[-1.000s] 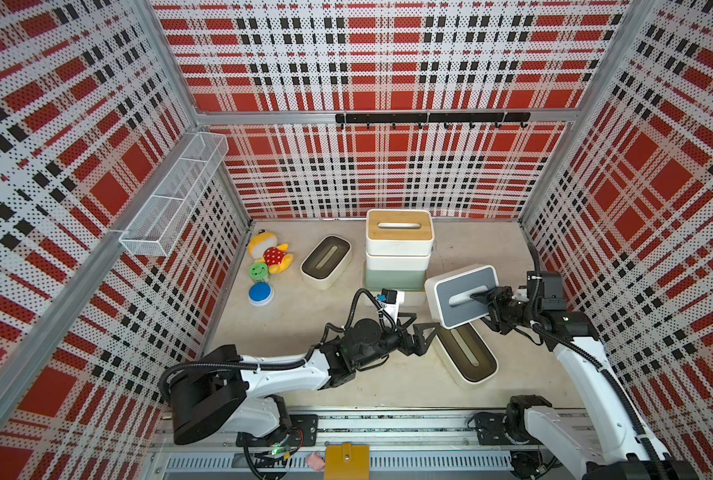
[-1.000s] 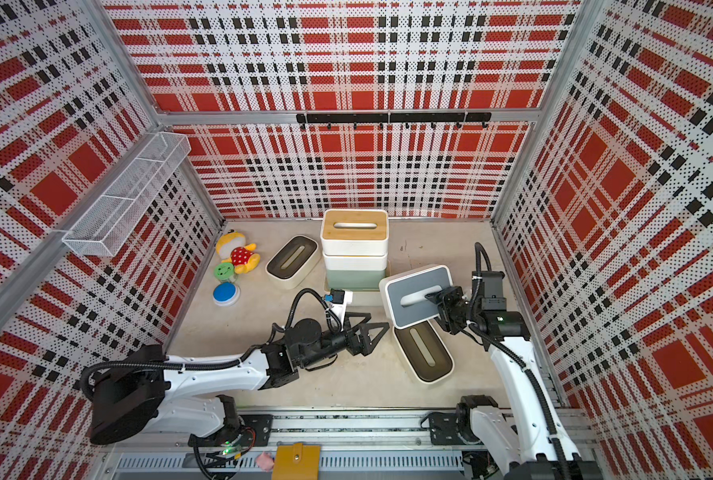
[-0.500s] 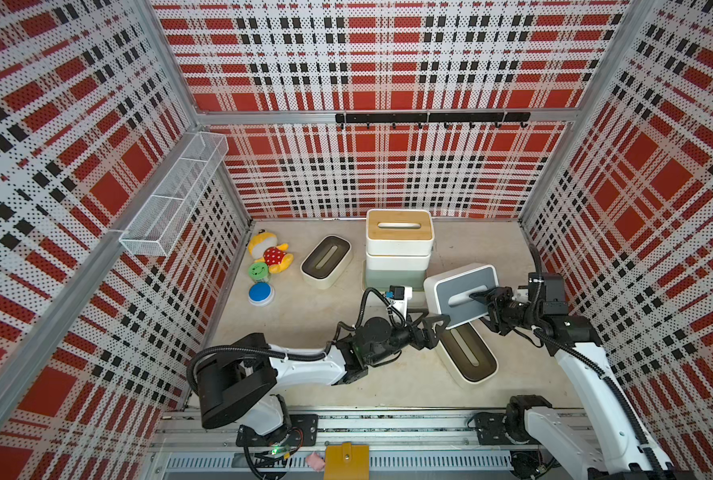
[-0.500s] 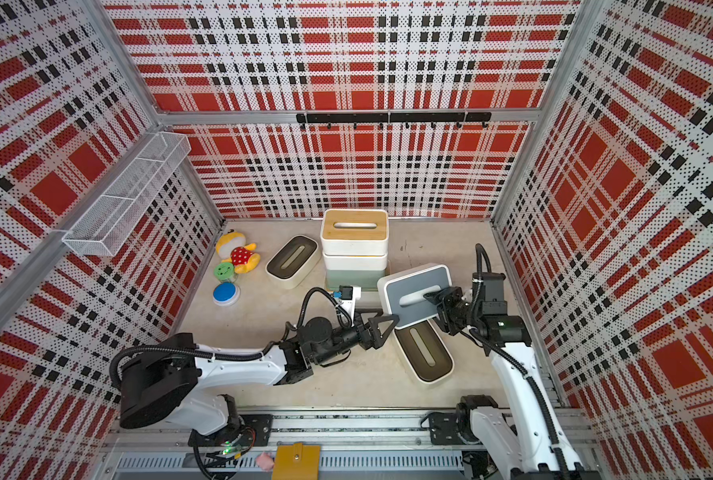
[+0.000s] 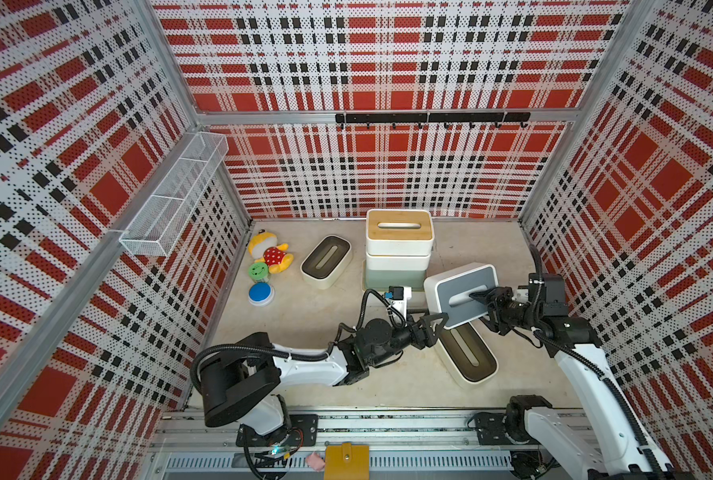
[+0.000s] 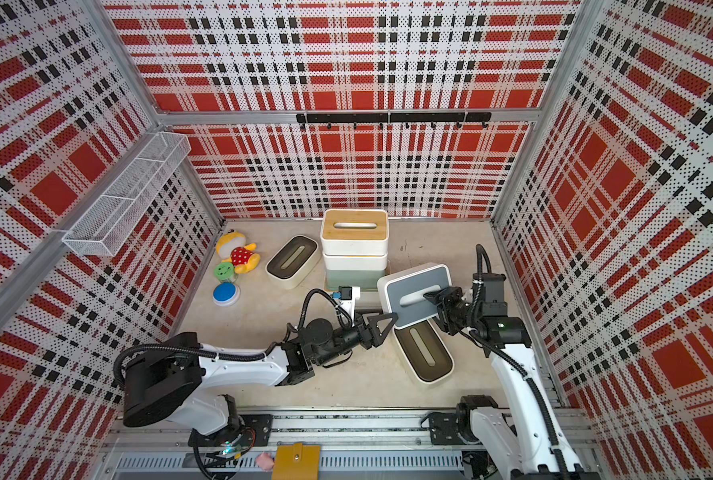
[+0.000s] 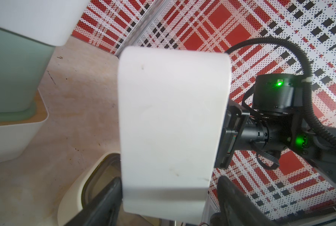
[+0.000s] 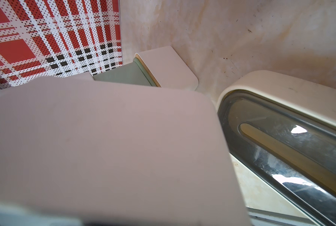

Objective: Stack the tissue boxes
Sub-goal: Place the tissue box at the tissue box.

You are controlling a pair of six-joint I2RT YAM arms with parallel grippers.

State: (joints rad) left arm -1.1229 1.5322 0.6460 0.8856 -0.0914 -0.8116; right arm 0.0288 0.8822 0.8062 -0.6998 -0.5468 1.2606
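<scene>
Nearest, at about 5 o'clock on the floor (image 5: pixel 304 316), the near olive-lidded box (image 5: pixel 469 353) is laid flat with its slot up. Over its far end the grey-lidded box (image 5: pixel 460 297) is held clear of the floor and tilted. It is gripped by the right gripper (image 5: pixel 480 307), which is brought in from 3 o'clock. One finger is seen in the lid's slot, and the jaws are clamped narrowly on the lid's edge.

The left gripper (image 5: pixel 440 330) is brought in from 8 o'clock to the same box's short end. In the left wrist view its fingers (image 7: pixel 108 195) are set astride that white end wall. One is seen against it and the other just apart, so the jaws are fairly wide and not clamped.

Farther off, at 12 o'clock, a stack is seen. A low wood-lidded box (image 7: pixel 12 135) is at the bottom, the mint-green box (image 5: pixel 394 279) on it, a white box (image 5: pixel 396 262) above, and the top wood-lidded box (image 5: pixel 399 230) uppermost.

At 11 o'clock the far olive-lidded box (image 5: pixel 326 261) is laid alone. At 10 o'clock a plush toy (image 5: pixel 269 253), a green disc (image 5: pixel 258 271) and a blue disc (image 5: pixel 260 293) are grouped by the wall.
</scene>
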